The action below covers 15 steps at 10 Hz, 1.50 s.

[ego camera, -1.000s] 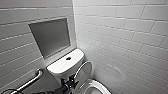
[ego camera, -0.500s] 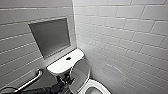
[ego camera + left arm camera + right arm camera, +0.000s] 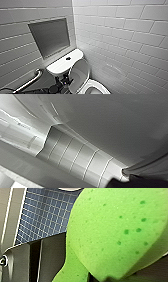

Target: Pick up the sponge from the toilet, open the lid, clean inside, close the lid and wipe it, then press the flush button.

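Tiled bathroom corner, seen from above. The toilet (image 3: 62, 67) has its lid (image 3: 79, 75) raised partway and tilted (not yet resting against the tank), with the flush button (image 3: 68, 58) at the lid's 11 o'clock. The left pincer (image 3: 64, 82) sits at the lid's edge, around 8 o'clock; I cannot tell how far open it is. The right pincer (image 3: 110, 278) looks clamped on the green sponge (image 3: 112, 235), held above the floor. To open well, swing the lid gently towards 11 o'clock and let it settle, not slam.
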Available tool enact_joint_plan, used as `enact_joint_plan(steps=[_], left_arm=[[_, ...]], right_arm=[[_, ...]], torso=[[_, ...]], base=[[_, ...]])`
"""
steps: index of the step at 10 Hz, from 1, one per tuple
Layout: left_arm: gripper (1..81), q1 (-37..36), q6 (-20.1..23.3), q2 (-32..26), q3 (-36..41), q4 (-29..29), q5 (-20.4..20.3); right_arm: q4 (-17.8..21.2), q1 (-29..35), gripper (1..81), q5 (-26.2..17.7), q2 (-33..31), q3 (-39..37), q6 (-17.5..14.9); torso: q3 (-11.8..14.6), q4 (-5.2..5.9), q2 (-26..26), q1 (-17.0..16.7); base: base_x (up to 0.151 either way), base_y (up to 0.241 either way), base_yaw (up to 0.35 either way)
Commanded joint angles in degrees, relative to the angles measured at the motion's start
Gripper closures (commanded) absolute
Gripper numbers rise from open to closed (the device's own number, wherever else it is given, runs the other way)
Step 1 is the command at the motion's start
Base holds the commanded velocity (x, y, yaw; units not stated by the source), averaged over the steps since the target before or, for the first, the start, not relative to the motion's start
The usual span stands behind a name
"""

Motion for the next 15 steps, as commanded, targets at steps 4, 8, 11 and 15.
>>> enact_joint_plan(steps=[4, 8, 11, 15], left_arm=[[1.0, -3.2, 2.8, -9.1, -0.7, 2.4, -2.4], [1.0, 5.8, 1.6, -10.8, -1.9, 12.9, -1.9], [1.0, 9.5, -0.9, -14.6, -2.1, 17.3, -2.2], [1.0, 16.9, -1.3, -13.5, -2.6, 44.7, 5.2]], right_arm=[[-0.9, 0.7, 81.1, -1.4, -0.3, 0.2, 0.1], [-1.1, 1.0, 81.1, -1.5, -0.3, 0.0, 0.0], [-1.0, 0.9, 81.1, -1.4, -0.3, 0.0, -0.1], [-0.9, 0.9, 81.1, -1.4, -0.4, -0.5, -0.1]], torso=[[0.0, -0.02, 0.0, 0.0], [0.0, -0.02, 0.0, 0.0], [0.1, -0.05, 0.0, 0.0], [0.1, -0.02, 0.0, 0.0]], base=[[0.000, 0.000, 0.000], [0.000, 0.000, 0.000], [0.000, 0.000, 0.000], [0.000, 0.000, 0.000]])
